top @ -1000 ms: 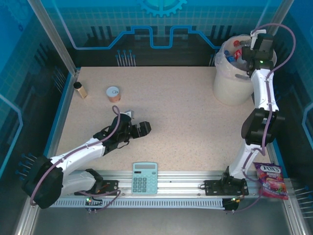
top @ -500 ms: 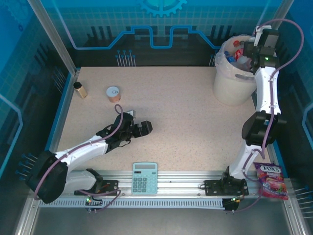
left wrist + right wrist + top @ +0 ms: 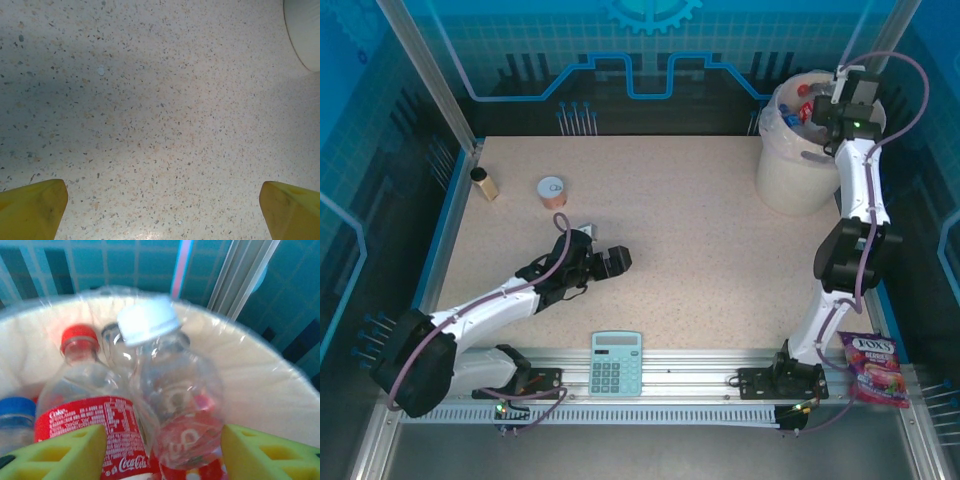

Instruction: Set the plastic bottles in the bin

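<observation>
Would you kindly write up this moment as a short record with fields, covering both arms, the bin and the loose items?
left fingers: open, just above the table
right fingers: apart, over the mouth of the bin
bin contents: plastic bottles with red, white and blue caps
far left of table: brown jar, tin can
near rail: calculator, sweets bag

Speckled desk [image 3: 160,125] below; two yellow fingers [image 3: 32,207] spread wide apart; bin [image 3: 305,30] wall at upper right.
</observation>
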